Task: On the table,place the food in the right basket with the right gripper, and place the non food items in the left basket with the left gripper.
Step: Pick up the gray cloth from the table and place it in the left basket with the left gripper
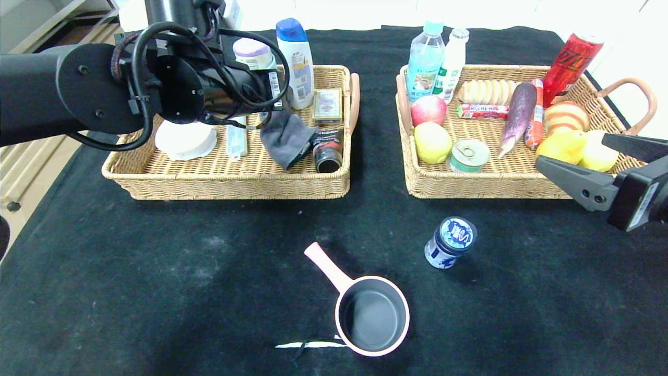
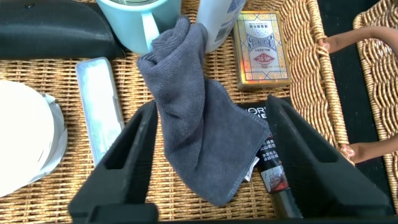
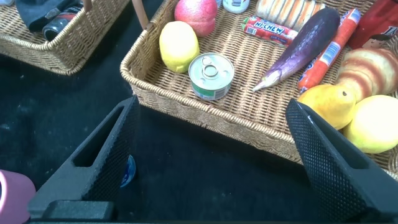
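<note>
Bright overhead light washes out the far edge of the table (image 1: 156,261), soft shadows pool beside the pink saucepan (image 1: 371,319), and focus stays sharp.

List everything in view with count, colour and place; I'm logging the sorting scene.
table: 1, black cloth.
left basket: 1, tan wicker, far left.
right basket: 1, tan wicker, far right.
cloth: 1, dark grey, in left basket.
plastic case: 1, translucent, in left basket.
shampoo bottle: 1, white, blue cap, left basket.
card box: 1, gold, left basket.
tin: 1, green label, right basket.
water bottle: 1, clear, right basket.
eggplant: 1, purple, right basket.
jar: 1, dark blue, on table before right basket.
saucepan: 1, pink, near table edge.
left claw: open, above the cloth.
right claw: open, by right basket's near corner.
</note>
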Robot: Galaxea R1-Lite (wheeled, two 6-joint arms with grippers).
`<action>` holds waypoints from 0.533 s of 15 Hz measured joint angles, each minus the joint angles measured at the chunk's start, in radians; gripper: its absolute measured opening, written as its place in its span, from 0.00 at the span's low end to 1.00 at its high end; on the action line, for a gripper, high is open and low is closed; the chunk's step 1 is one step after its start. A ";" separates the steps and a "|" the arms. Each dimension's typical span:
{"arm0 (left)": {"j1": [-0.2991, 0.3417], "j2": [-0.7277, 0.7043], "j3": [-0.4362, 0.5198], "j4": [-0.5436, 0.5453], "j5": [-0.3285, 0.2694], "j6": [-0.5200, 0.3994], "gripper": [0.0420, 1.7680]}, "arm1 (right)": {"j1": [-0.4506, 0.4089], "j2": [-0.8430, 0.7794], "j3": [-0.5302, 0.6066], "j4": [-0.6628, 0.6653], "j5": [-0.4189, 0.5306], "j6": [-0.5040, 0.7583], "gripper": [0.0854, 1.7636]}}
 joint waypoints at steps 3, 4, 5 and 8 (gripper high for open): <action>-0.004 -0.015 0.019 0.009 0.004 -0.001 0.81 | 0.000 0.000 0.000 0.000 0.000 0.000 0.97; -0.009 -0.027 0.033 0.014 0.006 -0.001 0.83 | 0.000 0.000 0.000 0.000 0.000 0.000 0.97; -0.019 -0.043 0.049 0.023 0.011 -0.001 0.84 | 0.000 0.000 0.000 0.000 0.000 0.000 0.97; -0.089 -0.120 0.128 0.097 0.044 0.000 0.88 | 0.018 0.000 0.006 0.000 -0.003 0.000 0.97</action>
